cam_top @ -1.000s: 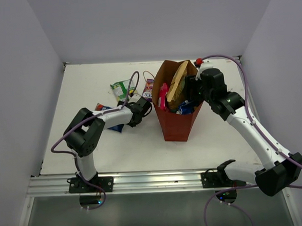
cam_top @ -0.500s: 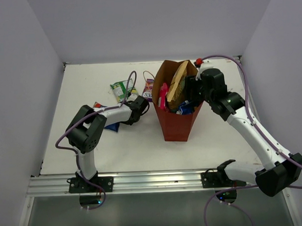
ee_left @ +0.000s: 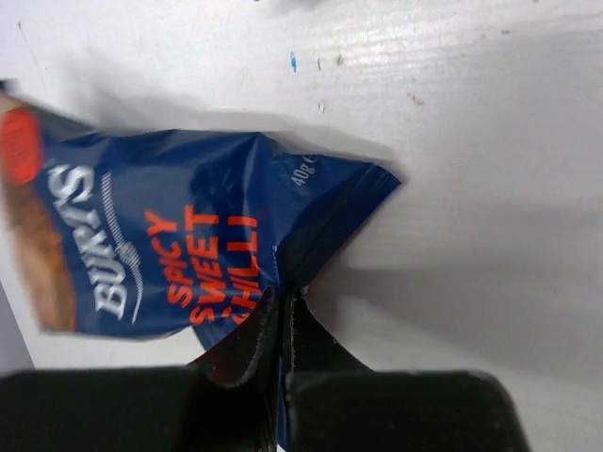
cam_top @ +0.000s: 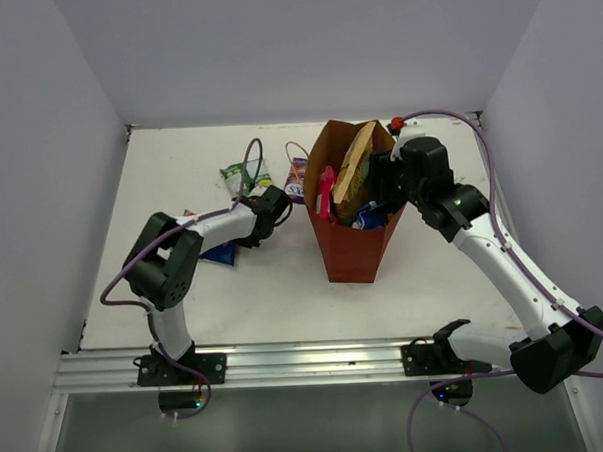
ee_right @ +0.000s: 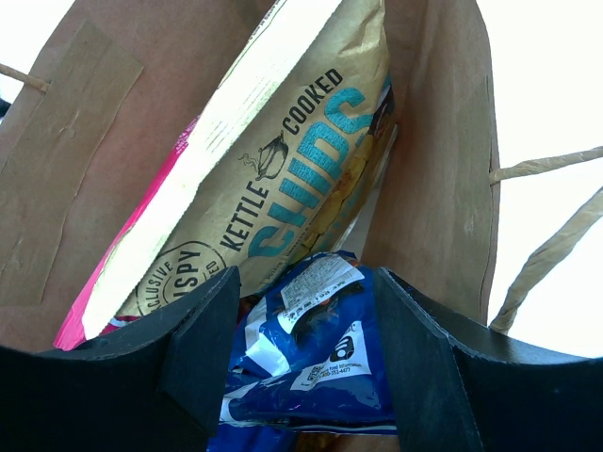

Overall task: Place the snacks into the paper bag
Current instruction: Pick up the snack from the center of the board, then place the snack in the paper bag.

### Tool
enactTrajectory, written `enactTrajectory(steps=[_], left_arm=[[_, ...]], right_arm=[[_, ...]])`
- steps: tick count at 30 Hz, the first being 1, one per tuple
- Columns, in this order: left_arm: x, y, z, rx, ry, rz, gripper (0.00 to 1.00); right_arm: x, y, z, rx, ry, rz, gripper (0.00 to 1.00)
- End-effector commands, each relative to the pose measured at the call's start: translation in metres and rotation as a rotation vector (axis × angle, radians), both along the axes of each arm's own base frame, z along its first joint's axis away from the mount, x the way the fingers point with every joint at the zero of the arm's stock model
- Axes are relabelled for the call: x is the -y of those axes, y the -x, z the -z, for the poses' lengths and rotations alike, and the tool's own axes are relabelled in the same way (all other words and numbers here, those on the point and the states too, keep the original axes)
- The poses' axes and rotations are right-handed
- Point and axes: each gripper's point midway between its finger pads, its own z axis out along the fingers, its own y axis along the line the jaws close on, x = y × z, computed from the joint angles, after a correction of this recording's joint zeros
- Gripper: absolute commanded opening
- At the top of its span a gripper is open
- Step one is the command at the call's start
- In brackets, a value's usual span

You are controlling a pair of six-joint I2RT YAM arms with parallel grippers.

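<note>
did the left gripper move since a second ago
Yes. The left gripper has shifted left in the top view, widening its gap from the paper bag, and its fingers have shut on the blue packet.

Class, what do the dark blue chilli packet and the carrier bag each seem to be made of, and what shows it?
Blue packet: probably thin plastic film, slightly glossy; it crumples into sharp creases with a soft sheen. Paper bag: matt brown paper, apparently; dull inside, flat folds, a glued patch.

One paper bag [cam_top: 350, 246], six visible snack packets [cam_top: 355, 172] (three bagged)
</note>
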Motion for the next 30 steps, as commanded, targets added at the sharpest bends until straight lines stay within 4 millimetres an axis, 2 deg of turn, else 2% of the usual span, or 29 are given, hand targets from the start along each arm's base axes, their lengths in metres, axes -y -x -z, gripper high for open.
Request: enactTrajectory(steps=[1,5,7,10,12,13,15,16,18,19,21,22,24,27,30], left_arm=[[0.018,-0.010,-0.056,0.075,0.147,-0.014,0.00],[0.031,-0.024,-0.115,0.175,0.236,0.006,0.00],[0.033,-0.026,-0.138,0.200,0.262,0.017,0.00],[0.042,-0.038,-0.185,0.281,0.339,0.038,0.00],[0.043,-0.039,-0.207,0.311,0.373,0.054,0.00],[0.043,-0.045,-0.227,0.351,0.402,0.056,0.00],[0.041,-0.047,-0.252,0.393,0.438,0.069,0.00],[0.043,-0.051,-0.275,0.440,0.471,0.079,0.00],[0.047,-0.051,-0.303,0.492,0.518,0.114,0.00],[0.051,-0.052,-0.326,0.540,0.556,0.133,0.00],[0.061,-0.050,-0.353,0.580,0.628,0.196,0.00],[0.065,-0.048,-0.379,0.629,0.674,0.225,0.00],[0.081,-0.043,-0.408,0.674,0.768,0.309,0.00],[0.100,-0.032,-0.444,0.740,0.897,0.424,0.00],[0.118,-0.021,-0.464,0.744,0.994,0.527,0.00]], right_arm=[[-0.001,0.002,-0.015,0.048,-0.026,-0.016,0.63],[-0.001,0.003,-0.015,0.046,-0.027,-0.020,0.63],[-0.001,0.003,-0.016,0.049,-0.027,-0.019,0.63],[0.000,0.004,-0.016,0.048,-0.026,-0.016,0.63],[0.001,0.004,-0.017,0.051,-0.025,-0.012,0.63],[0.001,0.004,-0.016,0.051,-0.027,-0.012,0.62],[0.001,0.004,-0.018,0.054,-0.026,-0.012,0.63],[0.001,0.004,-0.017,0.053,-0.027,-0.011,0.63],[0.001,0.004,-0.017,0.052,-0.027,-0.012,0.63],[0.000,0.004,-0.017,0.053,-0.029,-0.012,0.63],[0.000,0.004,-0.016,0.049,-0.032,-0.015,0.62],[-0.001,0.003,-0.016,0.050,-0.033,-0.015,0.63],[-0.001,0.004,-0.015,0.048,-0.033,-0.016,0.63],[-0.001,0.003,-0.015,0.048,-0.035,-0.015,0.63],[-0.001,0.003,-0.014,0.043,-0.034,-0.016,0.63]])
